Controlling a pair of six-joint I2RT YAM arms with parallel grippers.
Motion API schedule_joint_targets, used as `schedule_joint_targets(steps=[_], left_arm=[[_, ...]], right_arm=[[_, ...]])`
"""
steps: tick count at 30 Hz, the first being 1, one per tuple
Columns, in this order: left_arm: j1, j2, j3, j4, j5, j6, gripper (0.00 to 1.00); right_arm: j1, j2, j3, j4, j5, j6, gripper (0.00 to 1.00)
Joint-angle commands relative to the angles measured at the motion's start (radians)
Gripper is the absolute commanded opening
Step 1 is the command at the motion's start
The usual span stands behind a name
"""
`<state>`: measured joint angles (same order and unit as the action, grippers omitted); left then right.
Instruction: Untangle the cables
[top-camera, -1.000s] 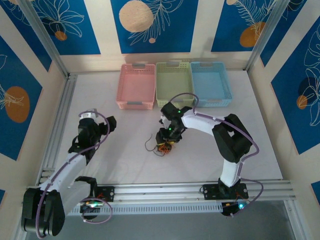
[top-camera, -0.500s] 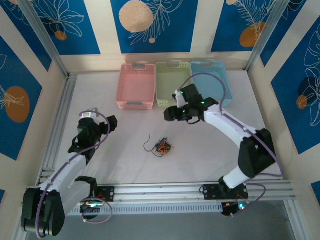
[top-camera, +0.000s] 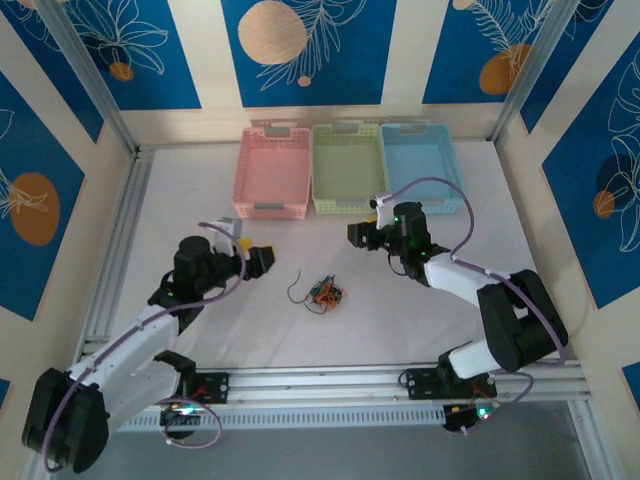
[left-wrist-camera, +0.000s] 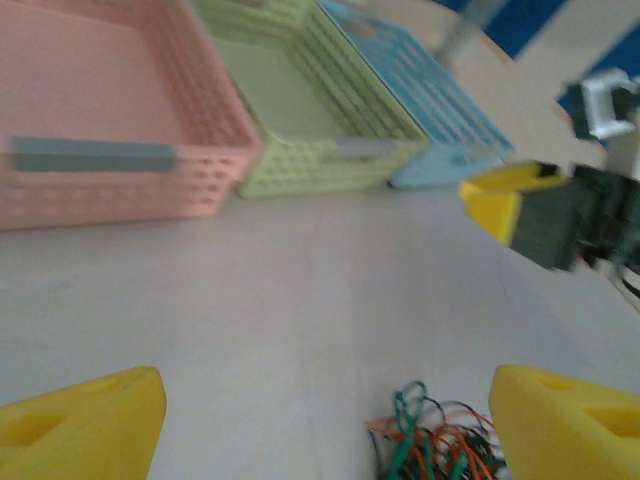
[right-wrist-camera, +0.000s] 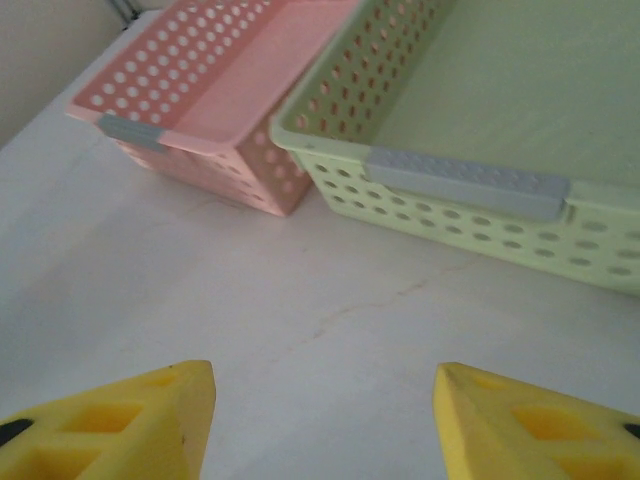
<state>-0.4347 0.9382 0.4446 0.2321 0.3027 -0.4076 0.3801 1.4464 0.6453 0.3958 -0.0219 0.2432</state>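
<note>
Toward the near edge of the white worktop (top-camera: 240, 335), roughly midway between its left and right edges, the cables (top-camera: 326, 293) lie in one small knot of thin orange-red, dark and green strands. A single dark end curls out on the knot's left side. Nothing grips them.

Just left of the knot, the left gripper (top-camera: 256, 259), with yellow wedge-shaped fingers, points toward it. Its jaws stand wide apart and empty, and in its wrist view the knot sits low between the fingertips. Beyond the knot, the right gripper (top-camera: 358, 233) is likewise spread and holds nothing. It hovers over bare worktop just in front of the pale green perforated plastic basket (top-camera: 346, 204). That basket stands along the far edge, between a pink perforated plastic basket (top-camera: 270, 208) and a light blue one (top-camera: 425, 205).

This looks like the approach, with no strand separated yet. The next move probably calls for the left gripper to descend and pinch the loose dark end, while the right takes the bulk from the far side. Open worktop surrounds the knot, widest rightward. The basket fronts limit any pull toward the far edge.
</note>
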Motion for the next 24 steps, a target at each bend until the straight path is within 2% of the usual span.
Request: schedule_joint_targets(steps=[1,6,9,13,17,24], left_arm=[[-0.073,0.027,0.067,-0.101,-0.029,0.102,0.85],[-0.117,0.120,0.122,-0.121,-0.031,0.095,0.85],[-0.133,0.255,0.205,-0.194,-0.025,0.072,0.82],[-0.201,0.442,0.343,-0.368,-0.014,0.096,0.77],[-0.256,0.538,0.415,-0.472,-0.109,0.095,0.75],[-0.312,0.608,0.479,-0.609,-0.234,0.085,0.69]], right_arm=[[-0.001,-0.015,0.025,0.077,0.003,0.021,0.60],[-0.028,0.001,0.017,0.080,-0.007,0.067,0.60],[-0.032,-0.002,0.014,0.076,0.005,0.084,0.60],[-0.037,0.005,0.019,0.064,0.007,0.091,0.60],[-0.043,0.019,0.034,0.049,-0.006,0.102,0.60],[-0.049,0.031,0.046,0.034,-0.018,0.112,0.60]])
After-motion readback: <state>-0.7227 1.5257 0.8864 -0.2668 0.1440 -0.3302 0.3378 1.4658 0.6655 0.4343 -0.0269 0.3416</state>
